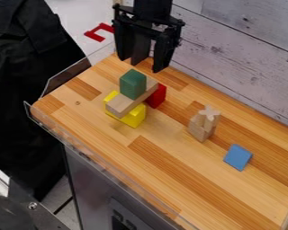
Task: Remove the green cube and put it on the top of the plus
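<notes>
Camera view, and here's the gripper [145,65] hanging over the counter [194,179], fingers parted with nothing between them! Just below it in the view sits the green cube [132,84], perched on a wooden plank [122,105]. Under that plank, yellow block [134,117] on the side farther from the hand, red block [156,96] on the nearer side. Now look down and right of the hand: there's the wooden plus [209,116], up on a small wooden block [199,129], and farther out that same way, a blue piece [238,157] on the wood.
</notes>
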`<state>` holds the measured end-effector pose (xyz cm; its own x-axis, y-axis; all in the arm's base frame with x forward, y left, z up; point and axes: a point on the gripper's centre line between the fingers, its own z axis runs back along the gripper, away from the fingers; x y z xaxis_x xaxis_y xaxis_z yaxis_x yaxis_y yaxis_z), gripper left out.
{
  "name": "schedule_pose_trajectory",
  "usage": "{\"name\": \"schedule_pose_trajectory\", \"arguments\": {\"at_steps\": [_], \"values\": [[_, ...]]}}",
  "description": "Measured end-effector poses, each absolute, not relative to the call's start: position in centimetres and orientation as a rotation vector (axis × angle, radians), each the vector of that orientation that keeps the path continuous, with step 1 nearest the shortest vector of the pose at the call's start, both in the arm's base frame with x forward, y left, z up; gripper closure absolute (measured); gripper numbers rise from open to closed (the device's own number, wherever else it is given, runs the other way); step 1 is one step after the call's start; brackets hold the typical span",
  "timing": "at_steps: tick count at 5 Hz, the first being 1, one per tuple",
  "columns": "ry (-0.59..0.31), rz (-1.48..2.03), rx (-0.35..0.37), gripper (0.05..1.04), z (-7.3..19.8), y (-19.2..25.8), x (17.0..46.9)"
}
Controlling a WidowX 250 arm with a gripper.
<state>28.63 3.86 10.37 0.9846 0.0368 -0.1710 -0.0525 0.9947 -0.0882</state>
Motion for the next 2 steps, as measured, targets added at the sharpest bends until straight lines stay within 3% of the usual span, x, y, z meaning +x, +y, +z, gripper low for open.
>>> {"name": "schedule_pose_trajectory", "arguments": {"at_steps": [2], "values": [[0.176, 0.049, -0.100, 0.085, 9.13, 4.84, 29.09]]}}
